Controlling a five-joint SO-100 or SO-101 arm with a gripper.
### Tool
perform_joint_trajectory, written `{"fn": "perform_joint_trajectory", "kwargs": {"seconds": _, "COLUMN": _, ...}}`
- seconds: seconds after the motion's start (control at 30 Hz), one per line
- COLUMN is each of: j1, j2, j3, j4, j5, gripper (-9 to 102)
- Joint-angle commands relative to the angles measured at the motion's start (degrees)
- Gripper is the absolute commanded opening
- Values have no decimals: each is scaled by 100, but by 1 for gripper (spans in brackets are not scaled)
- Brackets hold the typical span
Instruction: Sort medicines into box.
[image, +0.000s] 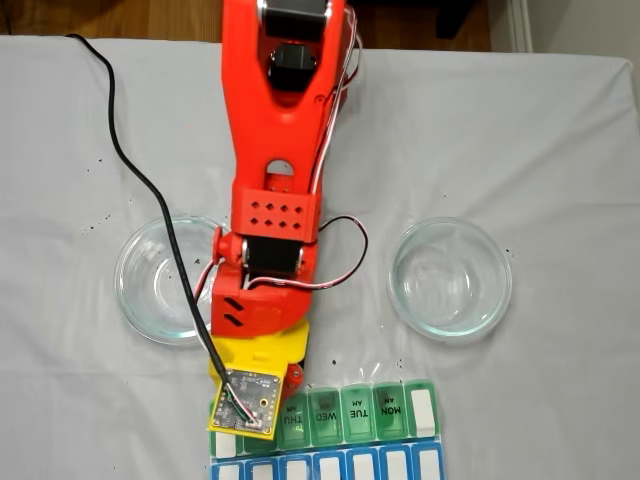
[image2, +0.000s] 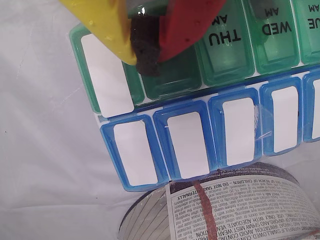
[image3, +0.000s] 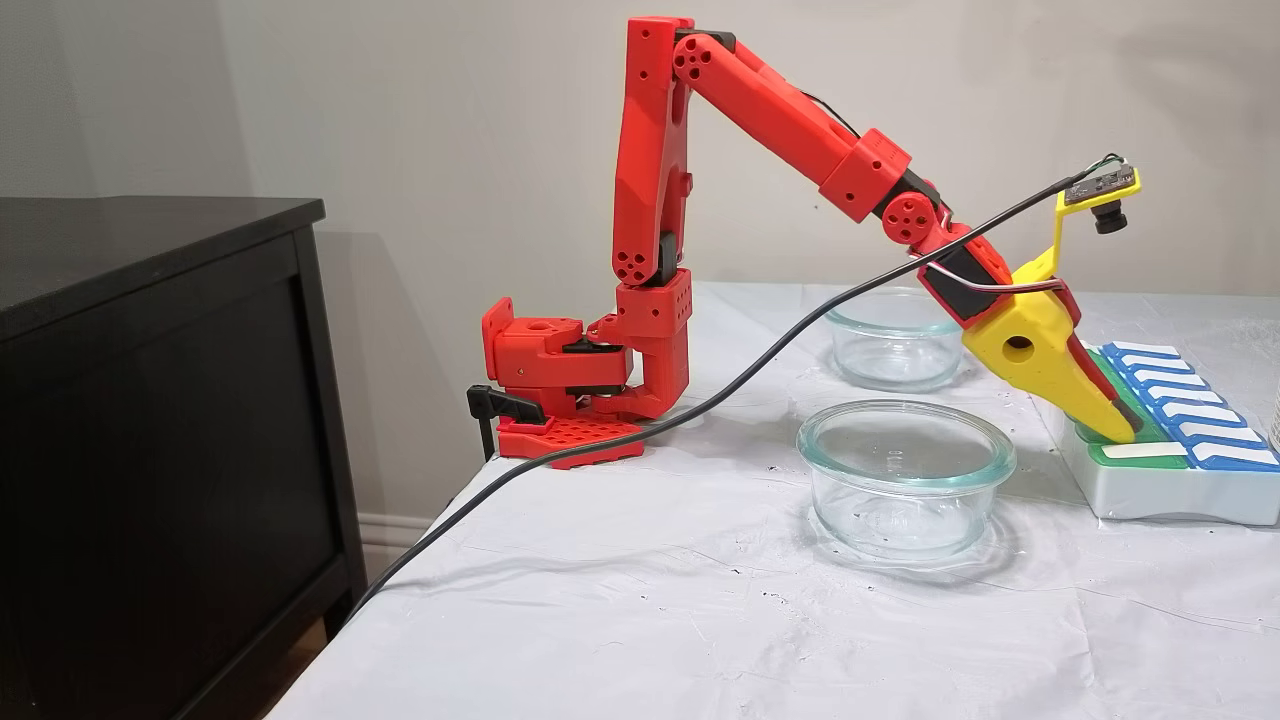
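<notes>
The box (image2: 227, 55) is a flat pill organizer with a row of green lids marked THU, WED, TUE, MON and a blue row beside it. It lies at the table's near edge in a fixed view (image: 360, 415) and at the far right in the other (image3: 1150, 490). My gripper (image2: 146, 62) has one yellow and one red finger, closed together on their black pad. Its tips rest over the green compartment beside THU (image3: 1125, 432). The medicines are hidden; I see no pill between the fingers.
Two round clear glass dishes stand empty on the white cloth, one on each side of the arm (image: 125, 280) (image: 395, 275). A black cable (image: 130, 165) crosses the left dish. A round container with a printed label (image2: 240, 210) stands next to the blue row. A black cabinet (image3: 150, 400) stands beside the table.
</notes>
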Motion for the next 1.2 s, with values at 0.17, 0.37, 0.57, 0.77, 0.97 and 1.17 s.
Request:
{"fn": "perform_joint_trajectory", "kwargs": {"seconds": 0.17, "j1": -343, "j2": 1582, "j3": 404, "j4": 940, "j5": 220, "gripper": 0}}
{"fn": "perform_joint_trajectory", "kwargs": {"seconds": 0.37, "j1": -580, "j2": 1934, "j3": 1573, "j4": -97, "j5": -220, "gripper": 0}}
{"fn": "perform_joint_trajectory", "kwargs": {"seconds": 0.57, "j1": -519, "j2": 2180, "j3": 1485, "j4": -255, "j5": 413, "gripper": 0}}
{"fn": "perform_joint_trajectory", "kwargs": {"seconds": 0.77, "j1": -167, "j2": 3999, "j3": 1441, "j4": 141, "j5": 2347, "gripper": 0}}
{"fn": "perform_joint_trajectory", "kwargs": {"seconds": 0.97, "j1": 264, "j2": 6135, "j3": 1503, "j4": 1310, "j5": 4430, "gripper": 0}}
{"fn": "perform_joint_trajectory", "kwargs": {"seconds": 1.17, "j1": 413, "j2": 7752, "j3": 1723, "j4": 2522, "j5": 5862, "gripper": 0}}
